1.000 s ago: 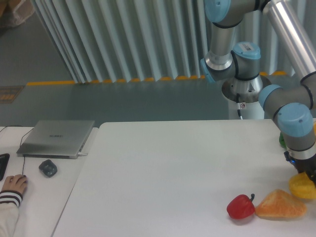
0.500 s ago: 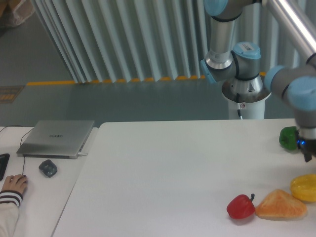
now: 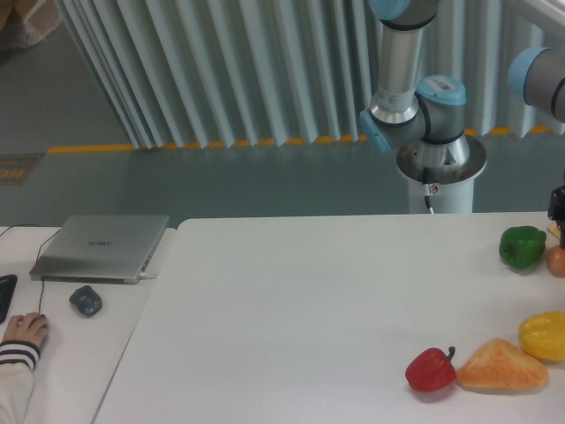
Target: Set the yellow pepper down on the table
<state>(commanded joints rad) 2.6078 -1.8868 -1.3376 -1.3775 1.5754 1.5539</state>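
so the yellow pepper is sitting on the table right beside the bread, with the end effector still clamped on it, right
Not quite. The fixed camera shows the yellow pepper resting on the table beside the bread, but nothing grips it: the end effector is up at the right edge, well above it.

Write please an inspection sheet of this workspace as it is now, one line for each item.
Surface: white table, bare in the middle.
Job's things: yellow pepper rests on the table at the right edge, beside the bread.
Clutter: red pepper, green pepper, an orange-brown round thing cut by the frame.
Grippers: gripper mostly out of frame; state cannot be told.
Cables: one at the robot base, one by the laptop.
Surroundings: mouse, a person's hand, ribbed wall.
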